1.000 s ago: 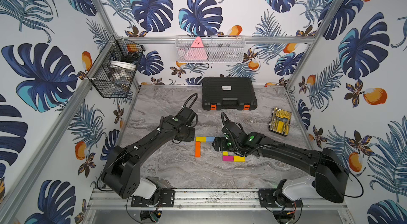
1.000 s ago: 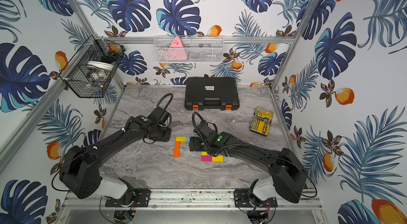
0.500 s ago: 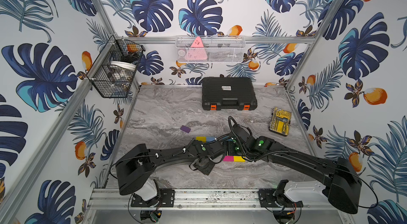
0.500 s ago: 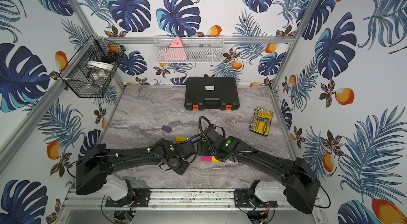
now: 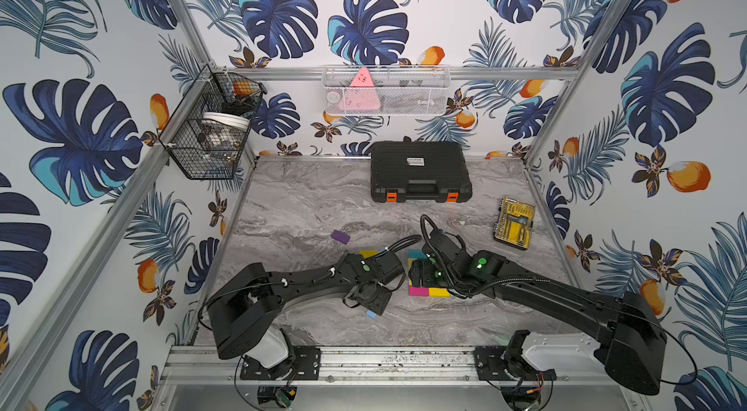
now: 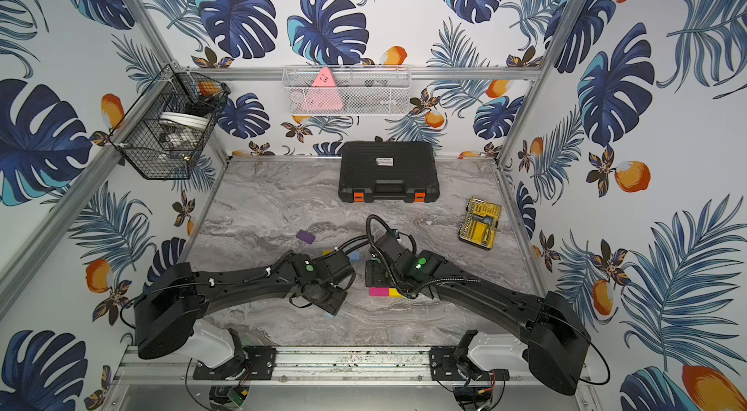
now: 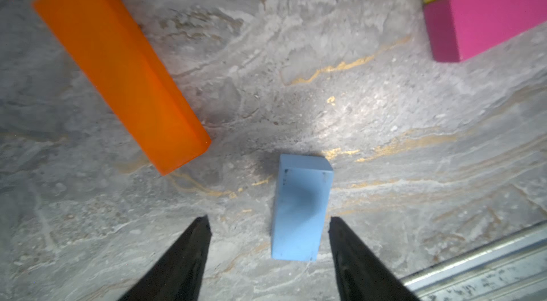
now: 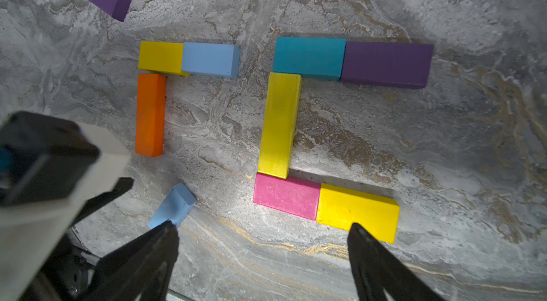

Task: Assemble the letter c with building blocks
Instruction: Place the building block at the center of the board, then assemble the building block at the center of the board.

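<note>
**Toward 6 o'clock on the bench (image 5: 404,328): blue block (image 7: 300,207) lying unclamped**

Left hand (image 7: 268,218) is hovering with its fingers apart, the blue block lying between them, at 8 o'clock from the magenta block (image 5: 418,291). Right hand (image 8: 262,225) is hanging over the magenta block's 12 o'clock side, fingers spread wide, gripping nothing.

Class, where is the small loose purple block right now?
In a top view the small purple block lies alone on the marble table, left of centre, a little beyond the short yellow block and nearer the robot than the black case.
</note>
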Robot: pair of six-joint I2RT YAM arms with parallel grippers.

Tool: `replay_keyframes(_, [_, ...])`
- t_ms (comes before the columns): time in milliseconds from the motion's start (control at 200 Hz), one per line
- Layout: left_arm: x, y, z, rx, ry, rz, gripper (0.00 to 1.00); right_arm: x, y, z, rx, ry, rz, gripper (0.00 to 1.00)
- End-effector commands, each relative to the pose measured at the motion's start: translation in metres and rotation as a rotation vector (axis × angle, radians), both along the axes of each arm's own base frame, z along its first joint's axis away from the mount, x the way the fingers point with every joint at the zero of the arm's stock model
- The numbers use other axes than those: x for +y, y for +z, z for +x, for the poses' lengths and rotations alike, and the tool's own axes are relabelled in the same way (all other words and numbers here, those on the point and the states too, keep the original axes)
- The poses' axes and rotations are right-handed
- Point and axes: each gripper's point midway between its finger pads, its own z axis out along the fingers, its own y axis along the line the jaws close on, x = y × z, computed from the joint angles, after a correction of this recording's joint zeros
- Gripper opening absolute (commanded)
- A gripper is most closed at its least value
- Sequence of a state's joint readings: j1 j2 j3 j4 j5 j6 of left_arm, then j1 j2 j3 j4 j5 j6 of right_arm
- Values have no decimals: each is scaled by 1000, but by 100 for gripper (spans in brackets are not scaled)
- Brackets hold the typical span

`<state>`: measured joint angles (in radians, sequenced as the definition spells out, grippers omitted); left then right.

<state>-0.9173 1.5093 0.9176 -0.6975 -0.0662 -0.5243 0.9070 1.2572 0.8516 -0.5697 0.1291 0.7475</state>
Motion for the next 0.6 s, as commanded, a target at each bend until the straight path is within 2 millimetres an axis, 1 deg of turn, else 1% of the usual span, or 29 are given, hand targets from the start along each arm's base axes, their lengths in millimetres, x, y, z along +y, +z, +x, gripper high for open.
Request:
replay_keyframes(0, [6,18,9,-13,38,-53,77,-1,1,0,1,-9,2,90])
replay_keyframes(85, [17,39,22,-36,104,-127,80,3,0,-1,1,15,16,90])
replay_keyframes(120, [24,47,28,-47,140,-161,81,9,1,-3,4,47,33,89])
replay_keyframes(225, [43,73,49,-77,239,-258,84,35,2,-11,9,185,65,88])
replay_keyframes(310, [60,88,67,-98,309,-299,87,55,-3,-23,17,313,7,89])
replay_keyframes(405, [77,99,87,-104,391,-354,88,79,-10,-37,9,444,-95,90])
replay_keyframes(485, [93,103,104,-100,476,-420,92,95,-17,-46,5,518,-174,91])
replay_keyframes(540, [105,103,114,-98,535,-462,95,100,-28,-54,19,558,-221,91])
replay_keyframes(555, [109,102,117,-95,553,-471,95,108,-23,-53,6,565,-214,91])
replay_keyframes(595, [116,99,122,-85,593,-494,98,114,-26,-57,7,588,-232,92])
